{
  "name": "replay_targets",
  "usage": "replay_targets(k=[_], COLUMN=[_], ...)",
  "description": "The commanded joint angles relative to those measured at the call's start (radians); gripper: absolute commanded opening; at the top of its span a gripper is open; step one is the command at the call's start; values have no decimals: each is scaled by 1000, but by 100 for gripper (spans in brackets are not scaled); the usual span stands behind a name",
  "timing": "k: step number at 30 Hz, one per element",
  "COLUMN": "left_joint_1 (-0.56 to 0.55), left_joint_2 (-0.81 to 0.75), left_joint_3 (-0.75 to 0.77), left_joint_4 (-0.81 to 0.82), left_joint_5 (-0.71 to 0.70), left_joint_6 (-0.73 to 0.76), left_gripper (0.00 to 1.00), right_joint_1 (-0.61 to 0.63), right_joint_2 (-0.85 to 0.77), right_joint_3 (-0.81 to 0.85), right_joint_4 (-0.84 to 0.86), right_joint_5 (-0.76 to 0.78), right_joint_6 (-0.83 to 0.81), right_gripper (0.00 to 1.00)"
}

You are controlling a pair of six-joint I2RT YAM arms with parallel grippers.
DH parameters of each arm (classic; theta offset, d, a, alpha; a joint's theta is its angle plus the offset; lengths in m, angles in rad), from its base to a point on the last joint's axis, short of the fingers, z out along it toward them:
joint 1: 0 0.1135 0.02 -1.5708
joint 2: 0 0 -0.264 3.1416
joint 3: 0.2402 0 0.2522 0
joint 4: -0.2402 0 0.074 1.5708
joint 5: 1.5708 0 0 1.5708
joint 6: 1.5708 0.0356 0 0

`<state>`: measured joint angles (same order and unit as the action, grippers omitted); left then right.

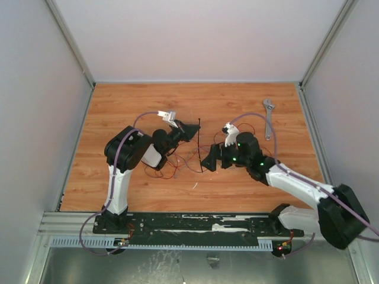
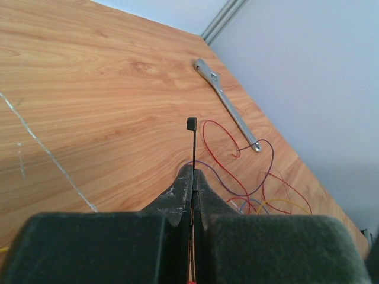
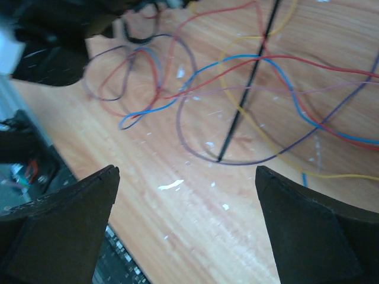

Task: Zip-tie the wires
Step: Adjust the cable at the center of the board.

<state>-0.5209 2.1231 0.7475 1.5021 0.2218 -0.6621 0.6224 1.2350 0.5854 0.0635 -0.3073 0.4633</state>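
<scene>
The zip tie (image 2: 192, 148) is a thin black strip with its square head at the far end, and my left gripper (image 2: 193, 173) is shut on it. From above, the zip tie (image 1: 200, 148) runs near to far across the mid-table, with the left gripper (image 1: 196, 131) on its upper part. The wires (image 3: 177, 89) loop loosely in red, blue, yellow and purplish-grey on the wood, and the zip tie (image 3: 246, 89) crosses over them. My right gripper (image 3: 186, 177) hovers open just short of the strip's pointed end, holding nothing. The wires (image 2: 237, 171) also lie right of my left fingers.
A silver adjustable wrench (image 1: 269, 117) lies at the far right of the wooden table (image 1: 130, 106), close to the right wall. Grey walls stand on three sides. The black base rail (image 1: 195, 223) runs along the near edge. White flecks dot the wood.
</scene>
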Motion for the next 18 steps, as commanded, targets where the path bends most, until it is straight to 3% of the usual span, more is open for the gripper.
replay_targets(k=[1, 6, 18], left_joint_1=[-7, -8, -16], left_joint_2=[-35, -42, -53], left_joint_3=[11, 11, -10], left_joint_4=[4, 0, 13], left_joint_5=[-25, -27, -24], left_joint_6=[15, 13, 16], left_gripper=[0, 0, 0], right_joint_1=[21, 63, 191], right_joint_2=[-141, -131, 89], right_joint_3=[-39, -79, -67], right_joint_4=[-96, -83, 103], right_joint_5=[-127, -141, -156], right_joint_6=[9, 36, 56], right_gripper=[99, 99, 99])
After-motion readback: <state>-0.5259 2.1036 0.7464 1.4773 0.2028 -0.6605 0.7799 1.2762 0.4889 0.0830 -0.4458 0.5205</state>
